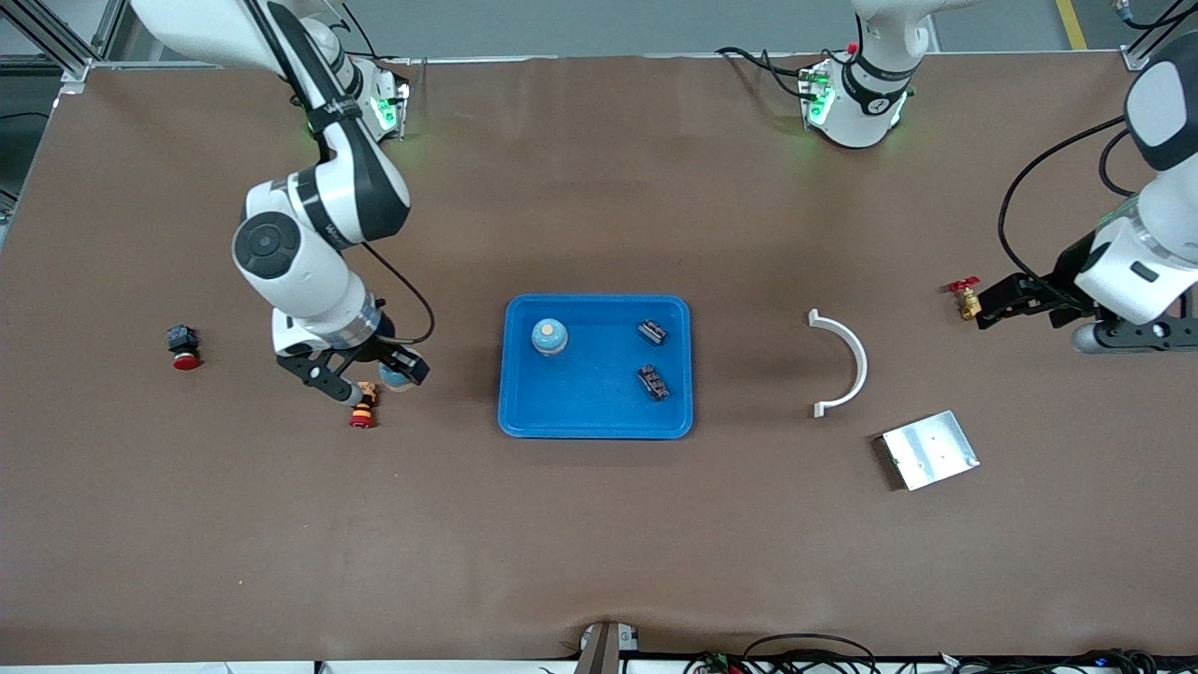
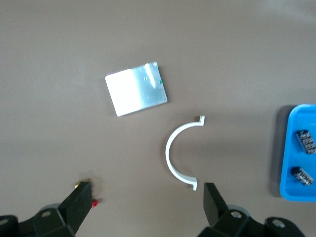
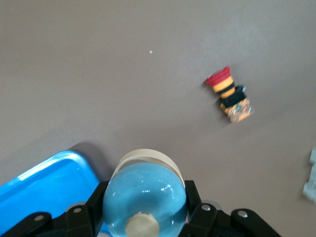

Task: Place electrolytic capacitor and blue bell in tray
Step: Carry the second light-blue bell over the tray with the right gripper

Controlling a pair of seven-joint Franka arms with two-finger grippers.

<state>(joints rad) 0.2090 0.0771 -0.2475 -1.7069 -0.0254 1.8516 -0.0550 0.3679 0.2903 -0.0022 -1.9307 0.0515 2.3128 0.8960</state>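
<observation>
Brown table (image 1: 599,524), grey floor (image 1: 599,23)

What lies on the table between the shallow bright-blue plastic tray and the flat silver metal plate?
In the front view, a white curved half-ring bracket lies between the shallow bright-blue plastic tray and the flat silver metal plate; the left wrist view shows it too.

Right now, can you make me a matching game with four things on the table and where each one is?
Things:
1. blue bell
2. capacitors
3. silver plate
4. white curved piece

Places:
A. in the blue tray
B. held in the right gripper
C. between the tray and the left gripper
D. nearest the front camera

Pairs: 1-B, 2-A, 3-D, 4-C
</observation>
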